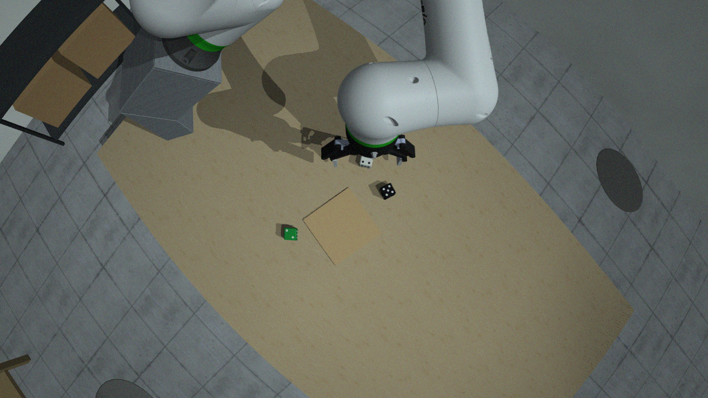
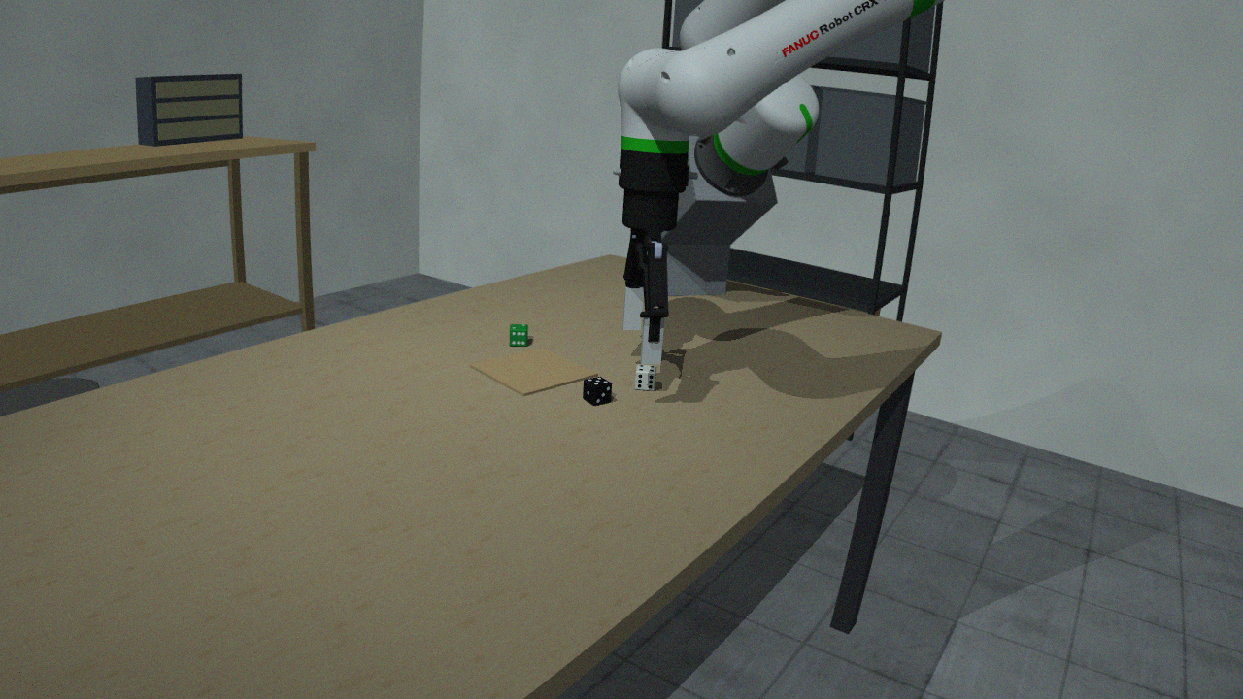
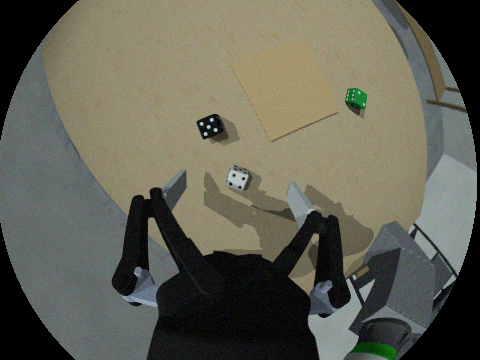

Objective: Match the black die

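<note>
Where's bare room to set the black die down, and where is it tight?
The mat has nothing on it, so its whole face is free. Bare table also runs wide beyond the mat, away from the arm. It is tight by the open tool, which hangs over the white die with the black die close by. The green die borders the mat's other side.
</note>
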Controlling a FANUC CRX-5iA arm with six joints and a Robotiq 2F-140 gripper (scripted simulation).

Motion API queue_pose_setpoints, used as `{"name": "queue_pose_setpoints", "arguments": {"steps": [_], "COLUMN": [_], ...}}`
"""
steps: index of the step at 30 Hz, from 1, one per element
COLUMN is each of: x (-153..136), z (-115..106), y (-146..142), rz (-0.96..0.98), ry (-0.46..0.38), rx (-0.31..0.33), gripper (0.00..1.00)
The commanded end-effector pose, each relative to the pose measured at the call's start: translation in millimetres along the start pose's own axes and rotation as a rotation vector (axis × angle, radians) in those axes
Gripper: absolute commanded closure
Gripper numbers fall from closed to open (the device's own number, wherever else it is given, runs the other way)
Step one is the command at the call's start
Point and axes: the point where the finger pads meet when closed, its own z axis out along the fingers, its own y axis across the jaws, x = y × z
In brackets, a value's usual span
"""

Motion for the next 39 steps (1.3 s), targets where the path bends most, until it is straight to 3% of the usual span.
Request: {"name": "queue_pose_setpoints", "arguments": {"steps": [1,31,39], "x": [0,0,0], "z": [0,-1,-32], "y": [0,0,0], "rz": [0.0,0.0,0.0], "ry": [0.0,0.0,0.0], "rx": [0.0,0.0,0.0], "gripper": [0.0,0.0,0.0]}}
